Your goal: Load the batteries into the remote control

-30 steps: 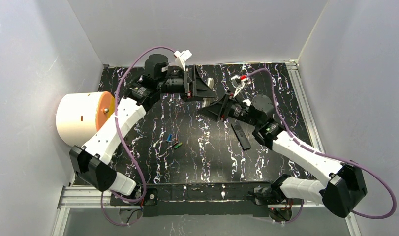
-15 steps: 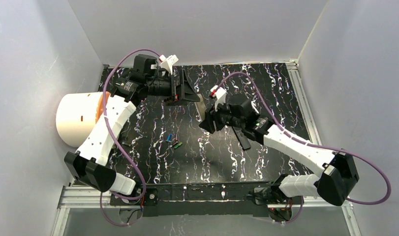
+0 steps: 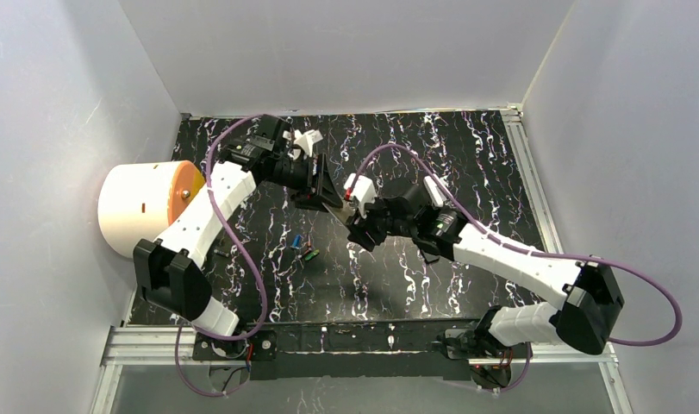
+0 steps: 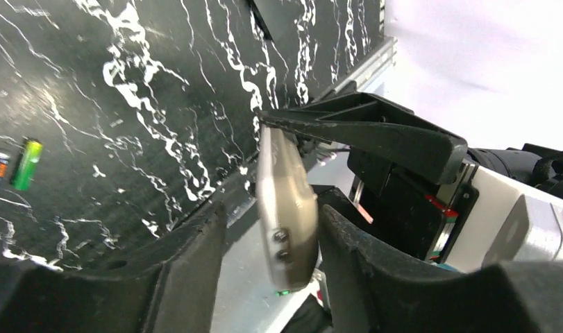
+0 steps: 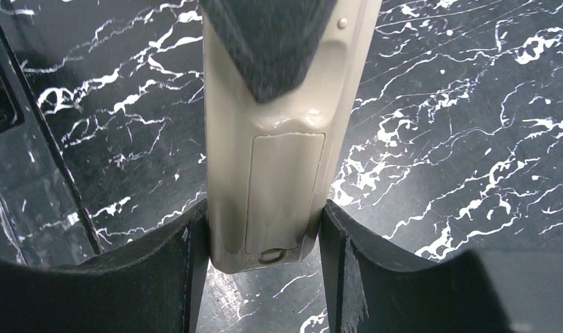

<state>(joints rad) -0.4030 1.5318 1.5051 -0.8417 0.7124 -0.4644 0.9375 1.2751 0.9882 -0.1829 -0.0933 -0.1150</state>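
A beige remote control [image 5: 278, 173] hangs above the table with its closed battery cover facing the right wrist camera. My right gripper [image 5: 263, 211] is shut on its sides near the cover end. My left gripper [image 4: 273, 211] straddles the remote's other end [image 4: 285, 208] edge-on; one finger is at the remote and a gap shows on the other side. From above, the remote [image 3: 337, 205] bridges the left gripper [image 3: 324, 191] and the right gripper [image 3: 356, 222]. The batteries lie loose on the table: a blue one [image 3: 297, 241] and a green one with a dark one [image 3: 309, 254]. The green battery [image 4: 27, 163] also shows in the left wrist view.
A black remote [image 3: 428, 250] lies on the marble-patterned table [image 3: 466, 172], partly under my right arm. A large white cylinder with an orange face [image 3: 143, 207] stands at the left edge. White walls close in on three sides.
Both arms have moved down, bringing the beige remote over the table's middle near the batteries. The left jaws have narrowed around the remote's end.
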